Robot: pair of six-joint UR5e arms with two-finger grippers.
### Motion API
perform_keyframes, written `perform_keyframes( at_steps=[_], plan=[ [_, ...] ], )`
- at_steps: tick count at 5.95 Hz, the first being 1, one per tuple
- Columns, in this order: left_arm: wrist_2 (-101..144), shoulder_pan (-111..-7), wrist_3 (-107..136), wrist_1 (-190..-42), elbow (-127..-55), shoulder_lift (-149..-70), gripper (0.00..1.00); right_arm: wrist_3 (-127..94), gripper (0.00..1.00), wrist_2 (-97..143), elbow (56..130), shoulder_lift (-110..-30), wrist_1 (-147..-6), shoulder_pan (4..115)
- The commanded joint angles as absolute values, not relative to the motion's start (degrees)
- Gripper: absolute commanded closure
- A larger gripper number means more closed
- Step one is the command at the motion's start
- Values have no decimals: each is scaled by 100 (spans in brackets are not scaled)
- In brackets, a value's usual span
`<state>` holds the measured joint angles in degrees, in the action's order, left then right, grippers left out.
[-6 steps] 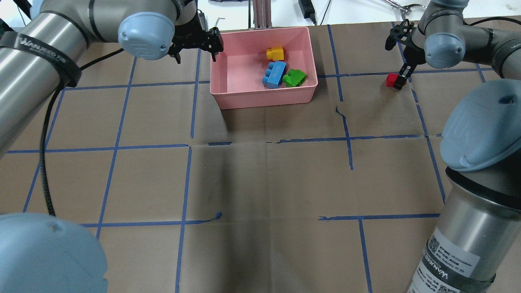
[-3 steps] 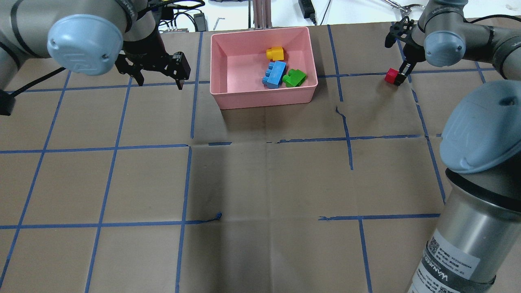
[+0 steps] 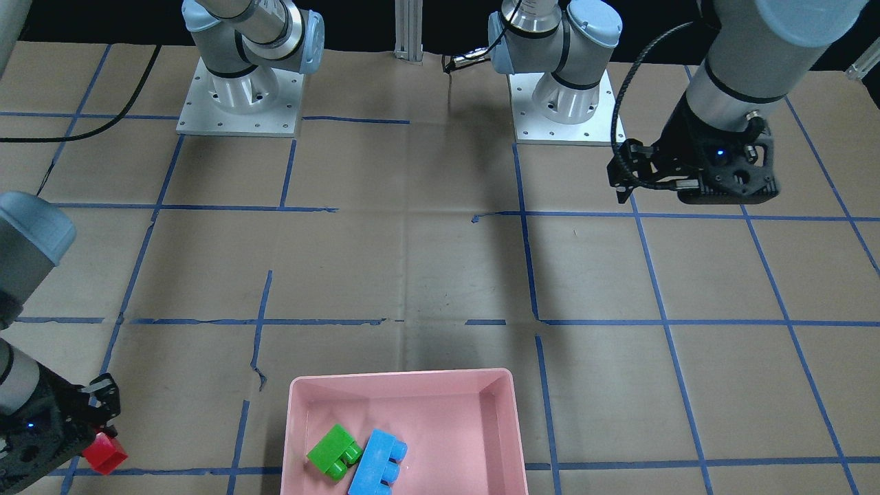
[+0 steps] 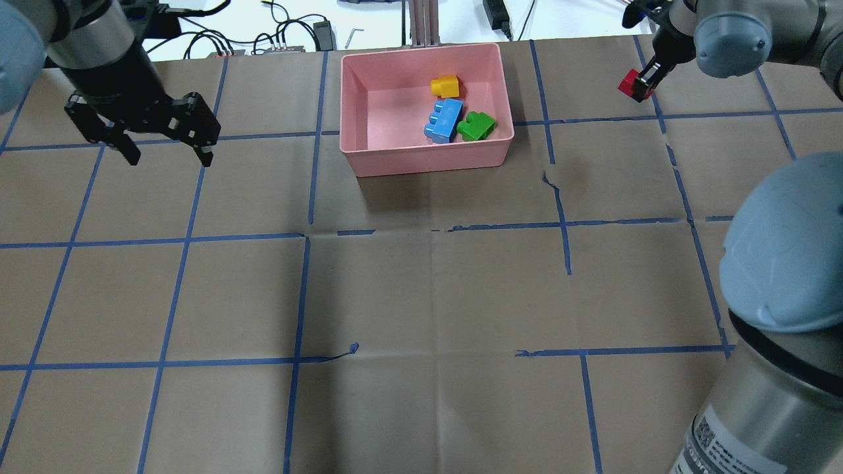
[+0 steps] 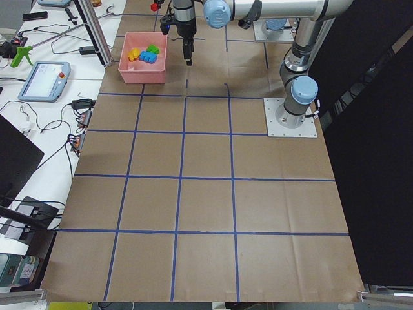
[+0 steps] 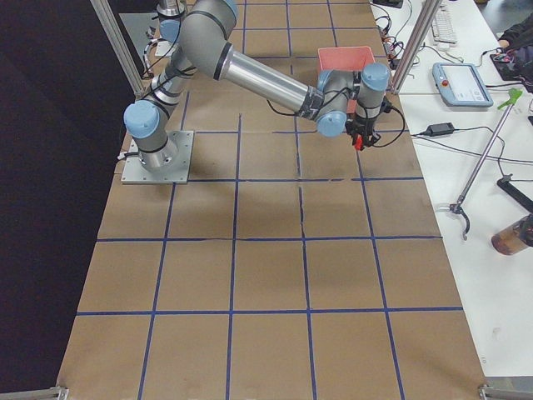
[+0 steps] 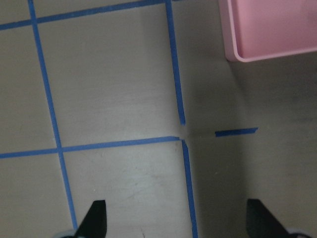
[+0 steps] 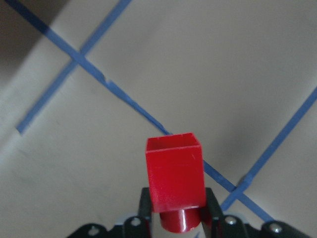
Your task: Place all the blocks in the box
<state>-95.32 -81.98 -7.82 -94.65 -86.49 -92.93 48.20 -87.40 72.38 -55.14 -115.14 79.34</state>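
The pink box (image 4: 388, 112) stands at the table's far middle; it also shows in the front-facing view (image 3: 412, 405). In it lie the yellow block (image 4: 445, 86), the light blue block (image 4: 444, 120) and the green block (image 4: 477, 126). My right gripper (image 4: 642, 84) is shut on the red block (image 4: 629, 83) and holds it above the table, right of the box. The right wrist view shows the red block (image 8: 174, 178) between the fingers, clear of the paper. My left gripper (image 4: 170, 160) is open and empty, well left of the box, and the left wrist view (image 7: 178, 218) shows paper and a corner of the box.
Brown paper with a blue tape grid (image 4: 309, 234) covers the table. An aluminium post (image 4: 421, 23), cables and a power brick (image 4: 495, 13) lie just beyond the box's far side. The arm bases (image 3: 237, 103) stand on the robot's side.
My right gripper has lifted the red block off the table. My left gripper has moved from the box's left rim leftward and nearer to the robot, still open.
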Motion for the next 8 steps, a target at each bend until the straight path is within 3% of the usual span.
perform_keyframes(
  at_steps=[1,3,5,6,7,8],
  plan=[
    [-9432,-8006,-1305,-9640,-8692,-8766,1,2578,82,-8701,6483,-5634,-10788,8819],
    [-7452,-8016,-1371,-10396,-8929,-8218,1,564,82,-8684,5672,-5022,-10634,9707],
    [-8363,-8033,-1371,-9996,-9122,-8611,1,-995,82,-8675,5449,-4432,-10696,10141],
    [-8976,-8033,-1354,-9854,-9088,-8779,1,-1150,57,-8684,5467,-4230,-10705,10290],
    [-9078,-8042,-1354,-9626,-8983,-8876,1,-1204,1,-8684,5467,-4236,-10775,10292],
    [-9044,-8077,-1362,-9563,-8991,-8912,1,-1221,0,-8692,5467,-4280,-10732,10292]
  ],
)
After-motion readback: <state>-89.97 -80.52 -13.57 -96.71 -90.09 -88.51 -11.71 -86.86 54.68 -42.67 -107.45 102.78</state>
